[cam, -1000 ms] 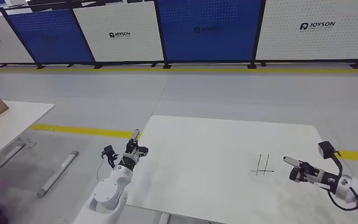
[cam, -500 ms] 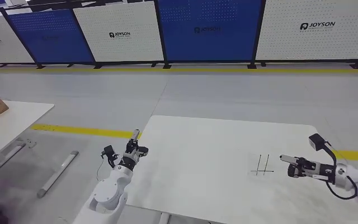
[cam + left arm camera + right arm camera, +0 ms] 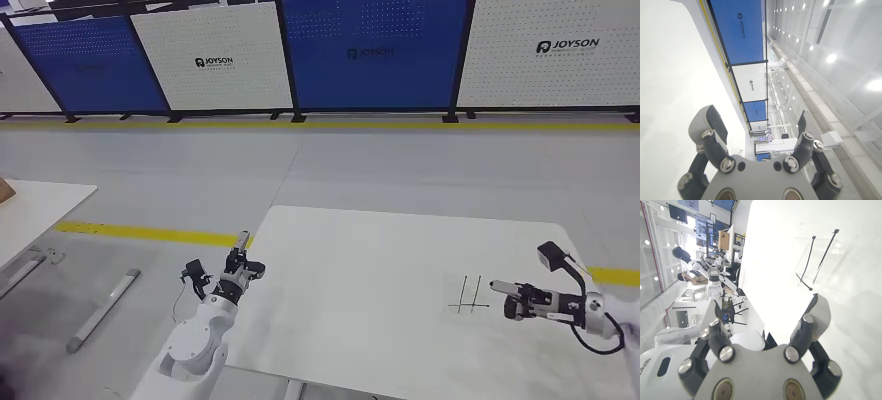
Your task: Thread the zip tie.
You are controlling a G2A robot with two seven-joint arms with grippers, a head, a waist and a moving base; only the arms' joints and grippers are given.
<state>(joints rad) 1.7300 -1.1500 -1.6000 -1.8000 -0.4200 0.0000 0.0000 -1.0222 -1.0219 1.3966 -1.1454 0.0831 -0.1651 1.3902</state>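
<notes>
Black zip ties (image 3: 808, 258) lie on the plain white worktop (image 3: 776, 256) ahead of the right tool (image 3: 764, 302). It and the left tool (image 3: 759, 115) are silver-grey with ribbed black pads (image 3: 718, 121). Beyond the left tool stand blue and white dotted panels (image 3: 745, 37).

Round ceiling lamps (image 3: 831, 58) blaze beyond the left gripper (image 3: 757, 109), flaring to pure white. Ahead of the right gripper (image 3: 764, 298), the white table (image 3: 783, 247) glares almost featureless under even overhead light; the zip ties (image 3: 808, 256) there cast only faint, soft shadows. Straight lines bow near both wrist views' edges.
</notes>
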